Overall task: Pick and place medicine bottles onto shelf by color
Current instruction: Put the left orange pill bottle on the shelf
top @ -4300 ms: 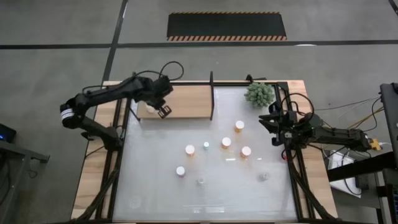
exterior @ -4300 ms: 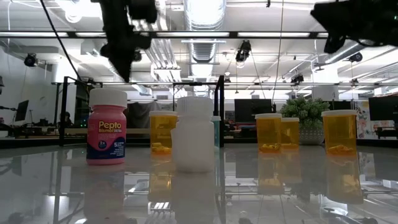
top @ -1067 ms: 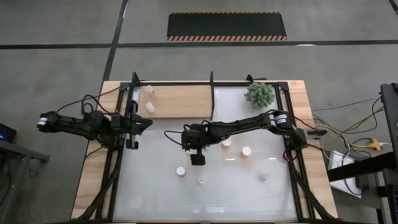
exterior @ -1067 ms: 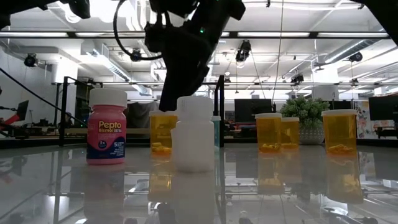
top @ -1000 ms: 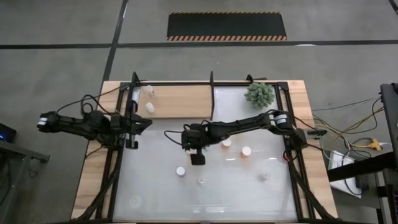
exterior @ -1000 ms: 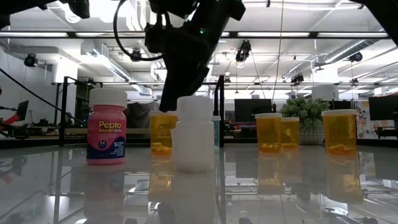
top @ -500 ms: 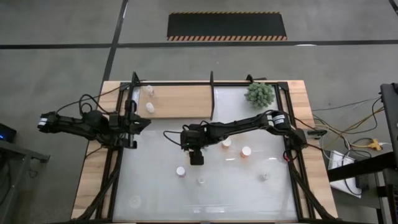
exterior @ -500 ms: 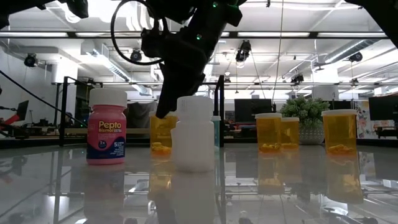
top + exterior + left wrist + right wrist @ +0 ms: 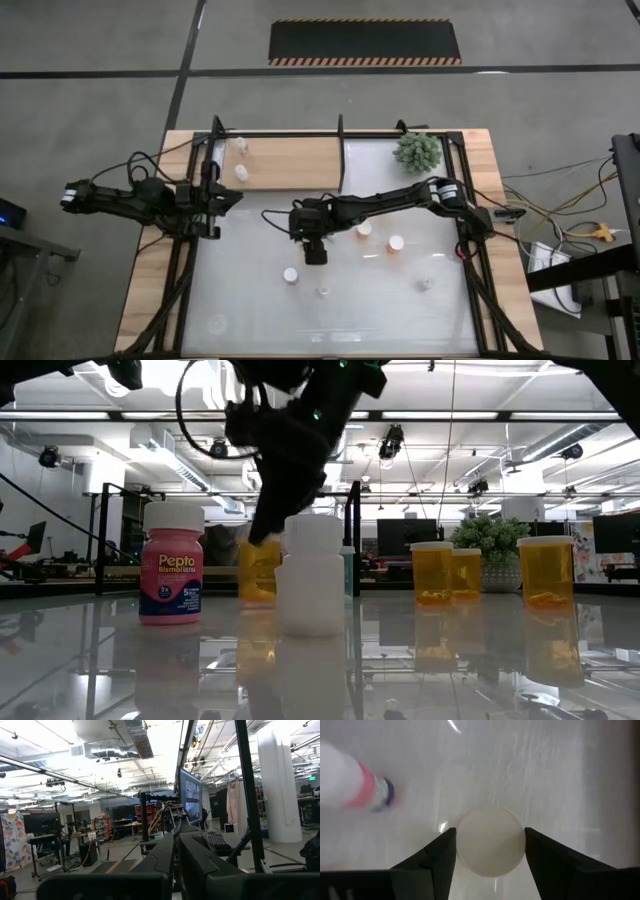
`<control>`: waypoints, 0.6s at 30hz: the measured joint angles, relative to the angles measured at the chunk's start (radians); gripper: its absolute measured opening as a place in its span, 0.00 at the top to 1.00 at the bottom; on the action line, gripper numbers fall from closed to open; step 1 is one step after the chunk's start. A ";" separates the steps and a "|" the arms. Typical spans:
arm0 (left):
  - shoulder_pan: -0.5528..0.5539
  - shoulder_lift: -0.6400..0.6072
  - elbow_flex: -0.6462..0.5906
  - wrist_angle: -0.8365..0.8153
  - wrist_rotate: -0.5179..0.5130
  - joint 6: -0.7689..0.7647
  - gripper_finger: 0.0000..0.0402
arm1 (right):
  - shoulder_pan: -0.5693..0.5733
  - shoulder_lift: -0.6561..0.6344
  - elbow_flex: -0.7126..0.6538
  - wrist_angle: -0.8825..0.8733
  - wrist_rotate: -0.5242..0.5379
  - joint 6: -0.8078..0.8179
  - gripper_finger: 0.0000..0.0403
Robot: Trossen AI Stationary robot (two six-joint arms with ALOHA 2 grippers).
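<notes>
From above, the right hand [image 9: 314, 250] reaches over the middle of the white surface [image 9: 250, 310], well short of the shelf [image 9: 290, 163], where two pale-capped bottles [image 9: 240, 172] already stand near its far left end. The orange bottle it works on is hidden beneath the hand. More bottles stand to the side of the hand away from the shelf's bottles, toward the plant [image 9: 417, 150]. The left hand [image 9: 212, 196] waits at the frame beside the shelf's left end.

At table height, the hand comes down over an orange bottle [image 9: 258, 572] behind the white bottle [image 9: 312, 575], which covers part of it; the pink bottle [image 9: 172, 564] stands beside them.

The left wrist camera shows only room; that hand is shut.

The right wrist camera shows both fingers [image 9: 427, 862] flanking a round pale cap [image 9: 491, 847], seemingly touching it, so likely clamped. The bottle looks light, rigid and smooth-sided; gripping the body just under the cap seems safest against slipping.
</notes>
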 joint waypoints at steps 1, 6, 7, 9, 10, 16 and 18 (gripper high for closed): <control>0.000 0.000 0.000 0.000 0.000 0.000 0.98 | -0.004 0.000 0.023 -0.009 0.001 -0.004 0.50; 0.000 -0.004 0.000 0.002 0.000 0.000 0.98 | -0.052 -0.001 0.169 -0.073 0.009 -0.018 0.49; 0.000 -0.006 0.000 0.001 0.000 0.000 0.98 | -0.066 -0.001 0.197 -0.084 0.009 -0.023 0.50; 0.000 -0.007 0.000 0.003 0.000 0.000 0.98 | -0.098 -0.001 0.250 -0.091 0.009 -0.032 0.50; 0.000 -0.007 0.000 0.003 0.000 0.000 0.98 | -0.116 -0.001 0.277 -0.094 0.009 -0.037 0.51; 0.000 -0.007 0.000 0.006 0.000 0.004 0.98 | -0.224 0.005 0.390 -0.105 0.008 -0.083 0.52; 0.000 -0.007 0.000 0.009 0.000 0.019 0.98 | -0.255 0.005 0.399 -0.098 0.008 -0.102 0.52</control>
